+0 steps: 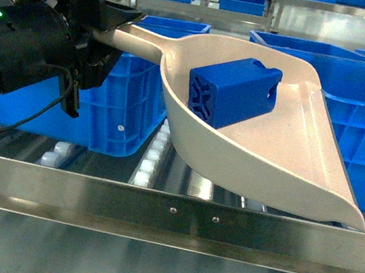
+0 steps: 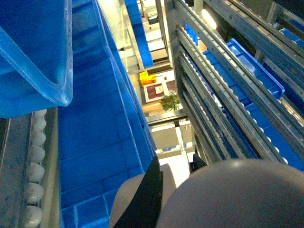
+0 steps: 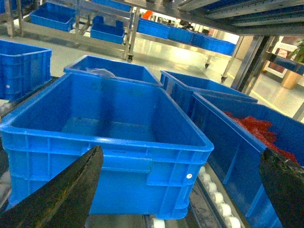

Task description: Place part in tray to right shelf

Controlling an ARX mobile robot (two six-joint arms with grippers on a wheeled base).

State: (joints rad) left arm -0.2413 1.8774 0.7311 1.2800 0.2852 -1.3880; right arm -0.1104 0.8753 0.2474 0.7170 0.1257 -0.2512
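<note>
One blue part [image 1: 234, 91] is seen lying loose in the bowl of the tray [image 1: 302, 161], its ribbed end turned toward the camera and its long axis running roughly across the scoop. The tray is held by its handle in the left gripper [image 1: 106, 25], whose jaws are pressed together on that handle; the handle runs to the left and the wide lip points right and down, over the front rail of the shelf [image 1: 170, 217] and its white rollers [image 1: 145, 165]. The right gripper [image 3: 180, 190] is spread wide and holds nothing, facing a blue bin [image 3: 104, 137]. It is judged that the left arm alone decides the placing, with the shelf directly under the lip.
</note>
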